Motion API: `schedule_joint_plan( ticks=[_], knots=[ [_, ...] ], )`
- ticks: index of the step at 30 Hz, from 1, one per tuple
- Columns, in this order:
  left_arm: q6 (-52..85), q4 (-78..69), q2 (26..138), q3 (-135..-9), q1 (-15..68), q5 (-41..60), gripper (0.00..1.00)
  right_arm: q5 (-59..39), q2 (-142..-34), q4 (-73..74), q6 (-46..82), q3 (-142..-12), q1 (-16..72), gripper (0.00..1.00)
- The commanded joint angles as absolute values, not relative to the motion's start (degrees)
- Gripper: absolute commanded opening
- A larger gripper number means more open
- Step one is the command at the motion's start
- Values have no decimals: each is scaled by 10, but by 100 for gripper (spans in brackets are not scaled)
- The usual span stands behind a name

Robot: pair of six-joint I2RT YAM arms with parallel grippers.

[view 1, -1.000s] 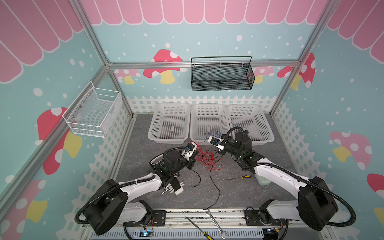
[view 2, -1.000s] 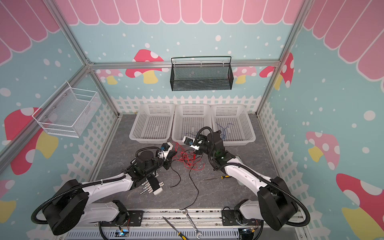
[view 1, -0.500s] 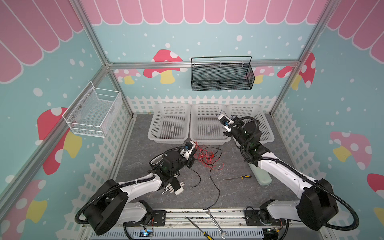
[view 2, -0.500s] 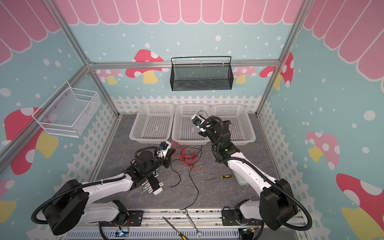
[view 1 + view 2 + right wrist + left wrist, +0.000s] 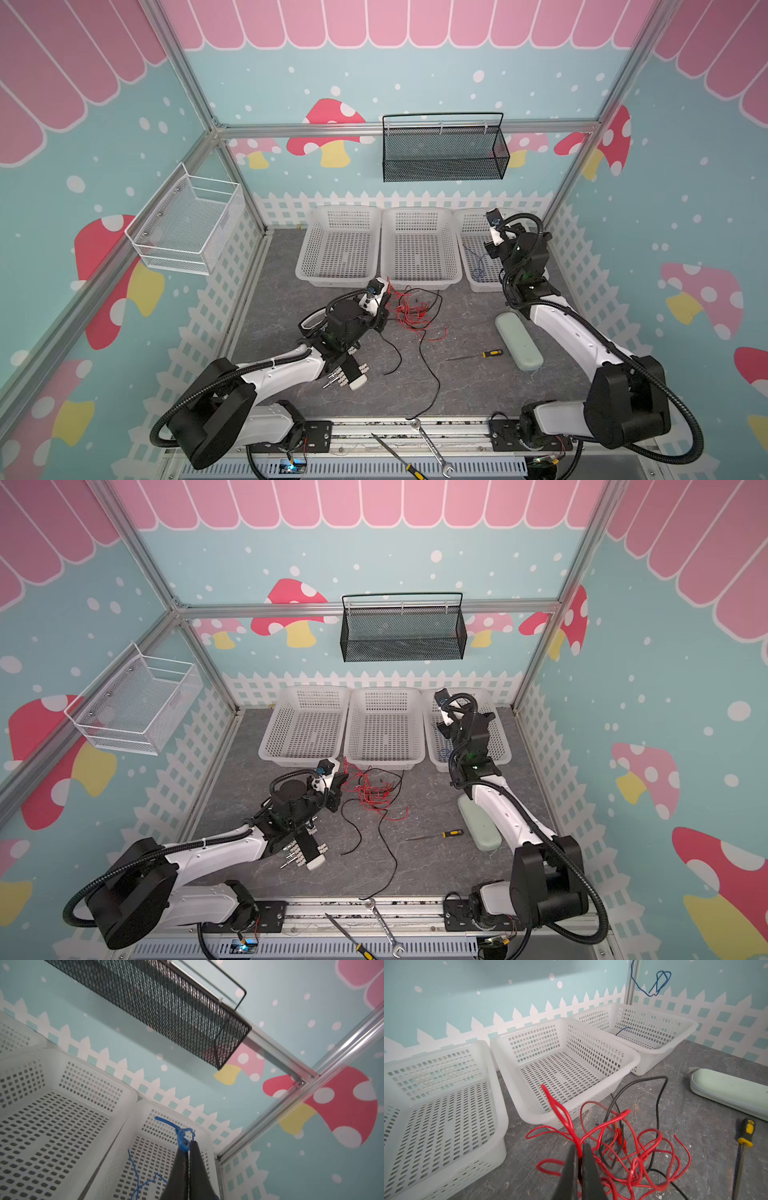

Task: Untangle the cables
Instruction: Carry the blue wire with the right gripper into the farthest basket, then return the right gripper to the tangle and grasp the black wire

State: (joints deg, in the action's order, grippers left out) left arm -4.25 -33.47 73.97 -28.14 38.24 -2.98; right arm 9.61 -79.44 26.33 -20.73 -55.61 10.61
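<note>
The cables lie in a tangle on the grey floor in front of the middle basket: a red cable (image 5: 409,309) (image 5: 370,789) looped many times, with a black cable (image 5: 428,365) (image 5: 386,845) trailing toward the front rail. My left gripper (image 5: 580,1147) (image 5: 338,785) is shut on a loop of the red cable (image 5: 612,1147) at the tangle's left edge. High over the right white basket (image 5: 469,216), my right gripper (image 5: 189,1142) is shut on a blue cable (image 5: 182,1140). That blue cable (image 5: 658,982) hangs down into the basket (image 5: 480,266).
Three white baskets stand along the back fence, left (image 5: 338,210) and middle (image 5: 415,212) holding nothing. A yellow-handled screwdriver (image 5: 484,354) and a pale green case (image 5: 517,340) lie right of the tangle. A white pin block (image 5: 349,374) sits under my left arm. A black mesh basket (image 5: 442,151) hangs on the back wall.
My right gripper has risen from the tangle and swung back and to the right, over the right basket, with the blue cable in it. The left arm stayed put.
</note>
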Motion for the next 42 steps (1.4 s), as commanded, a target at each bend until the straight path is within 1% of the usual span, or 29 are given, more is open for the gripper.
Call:
schedule_joint_plan(
  ticks=[1, 5, 10, 12, 17, 21, 26, 28, 31, 38, 42],
  knots=[
    [-36, -340, 741, -297, 386, -43, 0, 86, -833, 233, -142, -547, 79, 1],
    [-36, -339, 737, -295, 388, -46, 0, 66, -881, 226, -105, -554, 57, 2],
    [-38, -335, 730, -295, 388, -54, 0, 69, -933, 222, -81, -570, 43, 5],
    [-39, -330, 727, -297, 390, -56, 0, 63, -948, 220, -73, -576, 40, 10],
    [-42, -321, 722, -301, 390, -59, 0, 26, -958, 204, -58, -591, 32, 26],
    [-42, -321, 720, -302, 390, -63, 0, 13, -945, 199, -59, -592, 30, 34],
    [-40, -325, 723, -304, 390, -84, 0, -50, -907, 177, -68, -586, 32, 35],
    [-37, -325, 724, -306, 391, -104, 0, -82, -891, 156, -59, -585, 35, 35],
    [-29, -319, 726, -312, 392, -146, 0, -102, -864, 120, -40, -576, 50, 34],
    [-40, -270, 722, -314, 395, -216, 0, -130, -823, 25, 8, -549, 133, 35],
    [-67, -246, 705, -297, 410, -233, 0, -124, -795, 10, 24, -504, 188, 34]
  ],
)
